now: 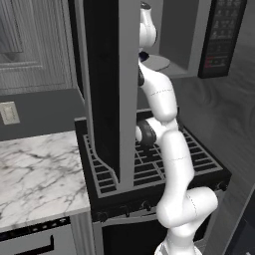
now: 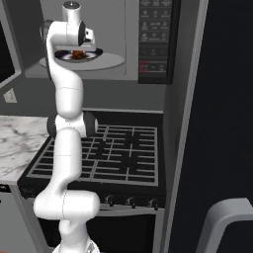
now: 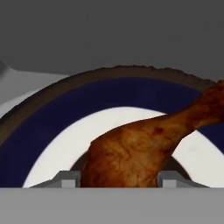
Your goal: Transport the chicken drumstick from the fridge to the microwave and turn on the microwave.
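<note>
The chicken drumstick (image 3: 144, 148), glossy reddish-brown, sits thick end between my gripper (image 3: 119, 178) fingertips, its thin end pointing up right. My gripper is shut on it. It hangs just over a white plate with a dark blue ring (image 3: 131, 94). In the right base view my gripper (image 2: 79, 49) is inside the open microwave (image 2: 113, 24), with the drumstick (image 2: 77, 54) over the plate (image 2: 94, 55) on the round turntable (image 2: 112, 62). The black button panel (image 2: 157, 39) with red marks is to the right. The fridge is at the far right.
The microwave's open door (image 1: 104, 84) stands as a tall dark slab over the stove (image 1: 149, 167). Below the microwave lies the black grated stove (image 2: 123, 153). A marble counter (image 1: 35, 169) is on the left. A tall dark panel (image 2: 222, 99) walls the right side.
</note>
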Robot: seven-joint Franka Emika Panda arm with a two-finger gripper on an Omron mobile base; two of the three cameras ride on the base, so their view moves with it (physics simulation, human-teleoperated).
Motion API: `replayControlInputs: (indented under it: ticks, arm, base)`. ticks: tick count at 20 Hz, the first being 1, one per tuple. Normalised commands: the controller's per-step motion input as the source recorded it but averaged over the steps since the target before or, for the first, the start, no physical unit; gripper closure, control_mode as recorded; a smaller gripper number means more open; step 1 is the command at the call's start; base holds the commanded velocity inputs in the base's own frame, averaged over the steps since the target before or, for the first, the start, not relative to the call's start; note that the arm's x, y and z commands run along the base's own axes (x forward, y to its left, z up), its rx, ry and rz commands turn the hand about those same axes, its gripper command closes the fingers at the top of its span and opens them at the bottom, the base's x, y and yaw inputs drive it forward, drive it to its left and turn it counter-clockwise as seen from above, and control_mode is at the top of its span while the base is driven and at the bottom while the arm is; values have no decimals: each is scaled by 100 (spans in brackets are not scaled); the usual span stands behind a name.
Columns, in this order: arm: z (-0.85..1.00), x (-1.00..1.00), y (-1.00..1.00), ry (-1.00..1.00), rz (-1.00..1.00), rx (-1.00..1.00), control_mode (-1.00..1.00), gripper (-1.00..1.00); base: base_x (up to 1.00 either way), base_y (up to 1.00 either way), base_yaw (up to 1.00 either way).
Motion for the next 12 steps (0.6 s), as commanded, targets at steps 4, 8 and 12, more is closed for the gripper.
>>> replayControlInputs:
  ticks: [4, 8, 12]
  arm:
    - [0, 12, 0, 8, 2, -2, -100, -100]
    - [3, 5, 0, 5, 2, -1, -100, -100]
    - [11, 0, 0, 1, 0, 0, -100, -100]
  base:
    - [0, 0, 0]
    - [0, 0, 0]
    - [0, 0, 0]
